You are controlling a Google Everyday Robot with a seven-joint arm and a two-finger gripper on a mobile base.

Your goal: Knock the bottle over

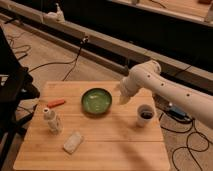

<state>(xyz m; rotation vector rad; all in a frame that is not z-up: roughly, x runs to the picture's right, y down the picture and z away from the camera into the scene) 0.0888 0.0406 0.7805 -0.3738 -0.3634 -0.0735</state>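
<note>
The bottle is small, whitish and bumpy-sided with a white cap. It stands upright near the left edge of the wooden table. My white arm reaches in from the right above the table's back half. My gripper is at the arm's end, just right of the green bowl and far to the right of the bottle, well apart from it.
A white cup with a dark inside stands at the right. A flat whitish packet lies in front of the bottle. An orange object lies behind it. A dark chair stands left of the table. Cables run over the floor.
</note>
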